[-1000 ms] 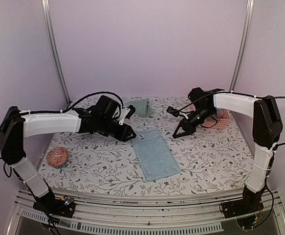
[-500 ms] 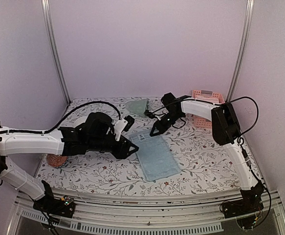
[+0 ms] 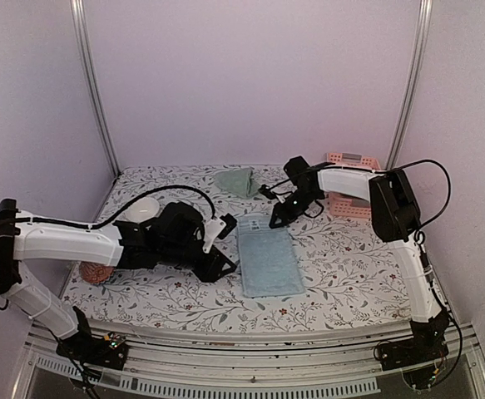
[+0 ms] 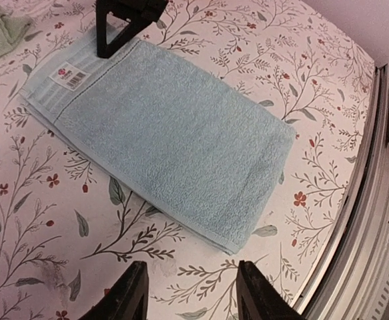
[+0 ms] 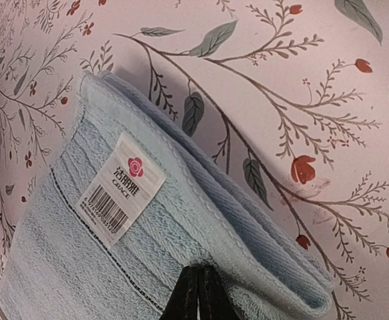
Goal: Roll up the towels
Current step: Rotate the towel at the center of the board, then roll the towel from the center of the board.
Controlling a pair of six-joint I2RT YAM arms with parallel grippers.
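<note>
The light blue towel lies folded flat mid-table, its white label near the far end. My right gripper is at that far edge; in the right wrist view its fingertips are pressed together with the terry puckered between them, so it is shut on the blue towel. My left gripper hovers open over the cloth just off the blue towel's near-left corner, with nothing between its fingers. The sage-green towel lies crumpled at the back.
A pink slatted basket stands at the back right, just behind the right arm. A pinkish-brown ball sits at the left edge under the left arm. The metal front rail runs close to the towel's near end.
The right gripper came in from the basket side to the blue towel's far edge and shut there. The towel now lies straighter. The left gripper slid toward the towel's near-left corner.
</note>
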